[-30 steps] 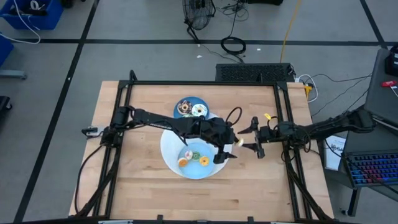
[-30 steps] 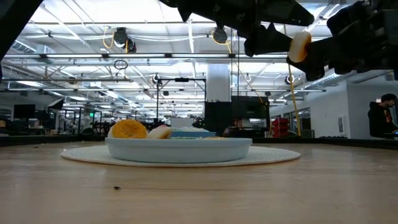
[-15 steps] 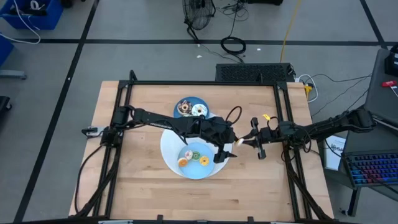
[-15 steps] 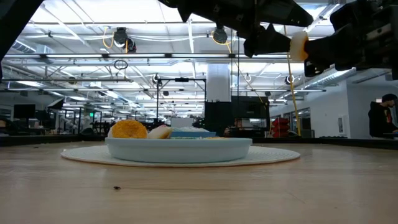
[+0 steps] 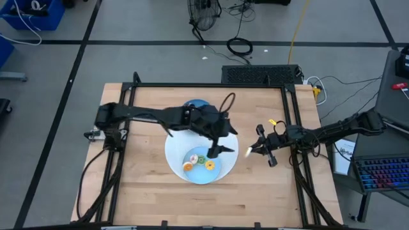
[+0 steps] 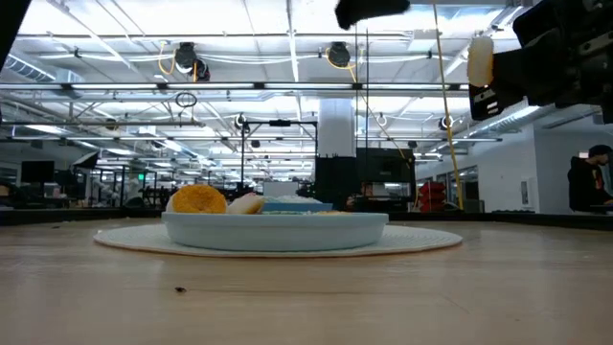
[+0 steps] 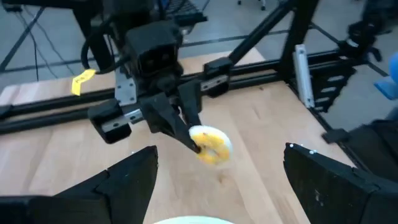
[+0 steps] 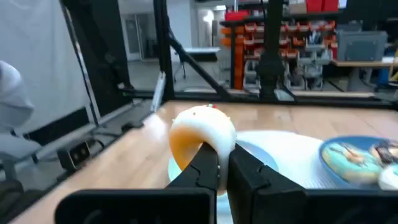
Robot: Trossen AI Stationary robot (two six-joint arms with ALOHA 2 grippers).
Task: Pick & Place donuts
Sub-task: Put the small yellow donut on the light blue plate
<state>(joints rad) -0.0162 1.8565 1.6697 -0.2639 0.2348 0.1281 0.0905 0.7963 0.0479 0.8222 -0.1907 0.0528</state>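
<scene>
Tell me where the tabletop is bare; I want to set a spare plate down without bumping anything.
Bare wood runs along the near edge of the table below the large white plate, and in the far right corner. The centre is crowded: left gripper over the plate, right gripper beside it, shut on a white-frosted donut.

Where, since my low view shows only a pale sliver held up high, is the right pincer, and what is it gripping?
Observer: The right pincer hangs over bare wood, just right of the large pale plate.
Operator: And the sliver?
Observer: A small white-and-yellow donut, pinched by its rim between shut fingers.
Operator: Is the left pincer touching it?
Observer: No. The left pincer is open above the plate's right part, apart from the donut.
</scene>
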